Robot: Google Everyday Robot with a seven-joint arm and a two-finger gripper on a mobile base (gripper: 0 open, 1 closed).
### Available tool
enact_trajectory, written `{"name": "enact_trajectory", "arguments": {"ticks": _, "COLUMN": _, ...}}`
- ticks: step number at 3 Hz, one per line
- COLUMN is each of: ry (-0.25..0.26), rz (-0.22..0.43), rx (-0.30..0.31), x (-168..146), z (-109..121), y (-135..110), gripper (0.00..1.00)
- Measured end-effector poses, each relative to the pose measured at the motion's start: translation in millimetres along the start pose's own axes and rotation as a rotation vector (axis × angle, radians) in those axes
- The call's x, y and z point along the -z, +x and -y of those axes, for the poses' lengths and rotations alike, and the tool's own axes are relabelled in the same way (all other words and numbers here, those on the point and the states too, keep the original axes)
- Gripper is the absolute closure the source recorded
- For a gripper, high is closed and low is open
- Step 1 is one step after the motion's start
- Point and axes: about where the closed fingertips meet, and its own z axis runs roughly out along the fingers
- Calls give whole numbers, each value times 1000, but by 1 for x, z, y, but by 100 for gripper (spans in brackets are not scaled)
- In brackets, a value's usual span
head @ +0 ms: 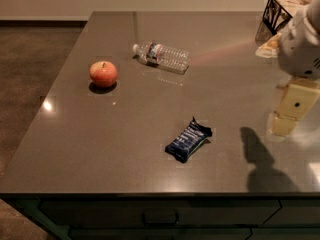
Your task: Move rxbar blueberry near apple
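Observation:
The rxbar blueberry (188, 139), a dark navy wrapper with pale print, lies flat and diagonal on the grey counter (100, 149), near the front centre. The apple (103, 74), red-orange with a short stem, sits upright at the left of the counter, far from the bar. My gripper (289, 115) hangs from the white arm at the right edge of the view. It is above the counter, well to the right of the bar and slightly behind it. It holds nothing that I can see. Its shadow falls on the counter between it and the bar.
A clear plastic water bottle (162, 57) lies on its side behind the bar, to the right of the apple. A dark wire basket (280, 11) with pale contents stands at the back right corner. The counter's front edge and drawers (160, 216) are below.

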Motion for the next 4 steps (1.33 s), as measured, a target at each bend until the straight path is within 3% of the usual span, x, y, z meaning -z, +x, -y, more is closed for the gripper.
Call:
{"name": "enact_trajectory", "arguments": {"ticks": 2, "ry": -114, "rz": 13, "rx": 374, "x": -59, "z": -38, "y": -59, "gripper": 0}}
{"name": "enact_trajectory", "arguments": {"ticks": 3, "ry": -161, "rz": 17, "rx": 493, "x": -89, "z": -51, "y": -84, "gripper": 0}}
{"name": "enact_trajectory", "arguments": {"ticks": 4, "ry": -180, "rz": 29, "rx": 555, "x": -112, "z": -55, "y": -103, "gripper": 0}}
